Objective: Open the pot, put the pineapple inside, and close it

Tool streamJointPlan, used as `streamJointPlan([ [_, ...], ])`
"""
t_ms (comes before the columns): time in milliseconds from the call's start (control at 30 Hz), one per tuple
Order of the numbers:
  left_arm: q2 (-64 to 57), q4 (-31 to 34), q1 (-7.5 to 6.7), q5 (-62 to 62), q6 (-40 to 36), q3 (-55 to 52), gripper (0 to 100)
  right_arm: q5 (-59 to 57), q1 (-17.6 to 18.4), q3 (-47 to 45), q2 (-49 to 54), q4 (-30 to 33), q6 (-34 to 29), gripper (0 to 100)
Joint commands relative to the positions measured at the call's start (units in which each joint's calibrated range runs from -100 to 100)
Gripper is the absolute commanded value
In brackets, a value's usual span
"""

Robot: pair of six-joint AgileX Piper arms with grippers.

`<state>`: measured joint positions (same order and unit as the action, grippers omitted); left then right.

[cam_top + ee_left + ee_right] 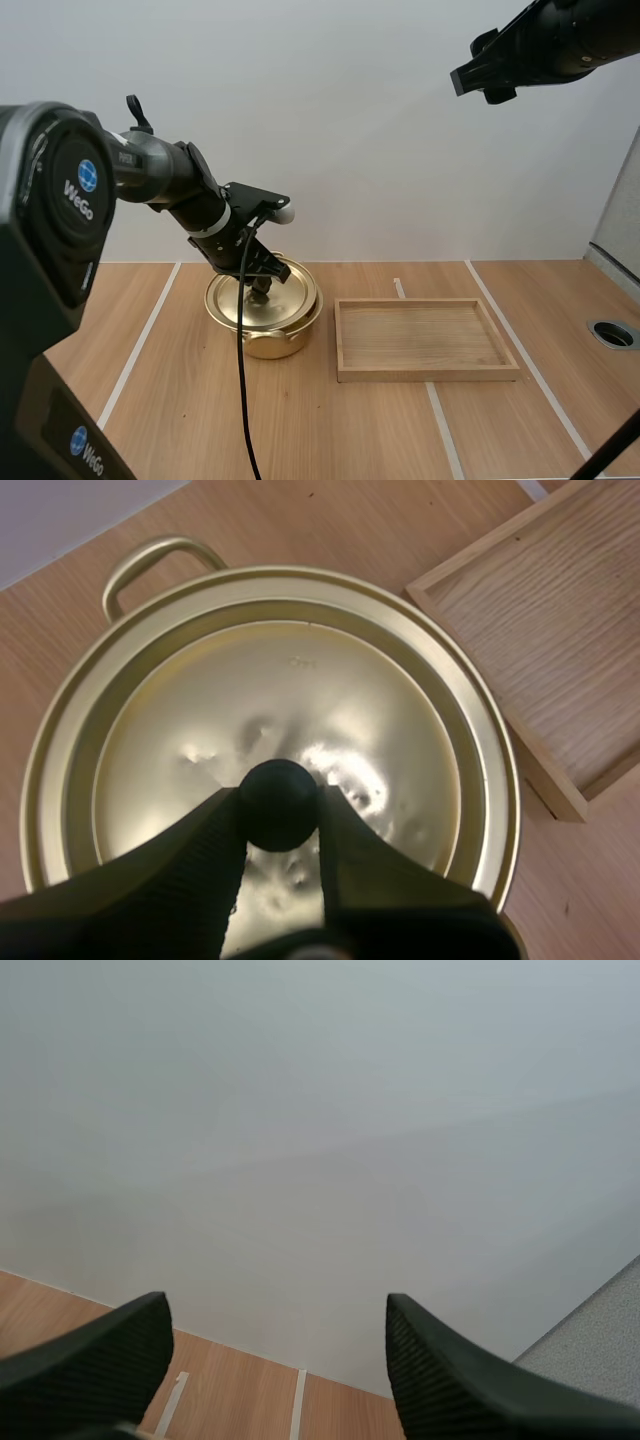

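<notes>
Left wrist view first: how did the left gripper [280, 810] stand to the lid [300, 710]?
— Directly above its centre. Both fingers were clamped on the black knob [278, 798], one on either side, and the lid was held off-centre over the pot [265, 338], not yet seated.
— And the pot's position?
— On the table [180, 400], just beside the wooden tray [430, 374], on the left arm's side.
— The right gripper [276, 1320]?
— Raised high, well apart from the pot, fingers spread, holding nothing.
— Judgement?
— The closing fell to the left arm. The knob lay straight below its wrist, so lowering the lid back onto the pot and letting go appeared sufficient. The tray lay to the pot's right.
</notes>
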<state>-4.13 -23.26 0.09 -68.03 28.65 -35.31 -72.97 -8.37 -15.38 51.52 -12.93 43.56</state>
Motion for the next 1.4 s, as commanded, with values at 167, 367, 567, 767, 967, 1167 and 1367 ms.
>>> streamJointPlan([
  [167,3.14,-5.20,0.04,0.43,2.31,-0.04,0,-0.60,-0.19,0.44,0.55,0.02,-0.30,100],
  [367,3.52,-5.21,0.04,1.08,2.31,-0.04,2,-2.29,-0.19,0.44,0.55,0.02,0.06,100],
  [567,3.41,-5.21,0.04,2.54,2.31,-0.04,57,-2.29,-0.19,0.44,0.55,0.02,0.06,100],
  [767,1.01,-5.11,0.04,6.81,3.03,0.27,100,-1.58,-0.19,0.44,0.55,-0.09,-0.09,100],
  [967,-8.24,-5.48,0.68,17.96,-3.75,6.72,100,1.85,-0.19,0.44,0.55,-2.95,-2.26,100],
  [1167,-20.29,-12.67,1.80,26.49,-5.92,11.86,100,-13.32,-0.19,0.44,0.40,-10.80,-2.26,100],
  [1367,-35.05,-12.79,1.91,17.29,-7.52,11.79,100,-18.95,-0.19,-0.77,0.74,-12.39,-2.26,100],
])
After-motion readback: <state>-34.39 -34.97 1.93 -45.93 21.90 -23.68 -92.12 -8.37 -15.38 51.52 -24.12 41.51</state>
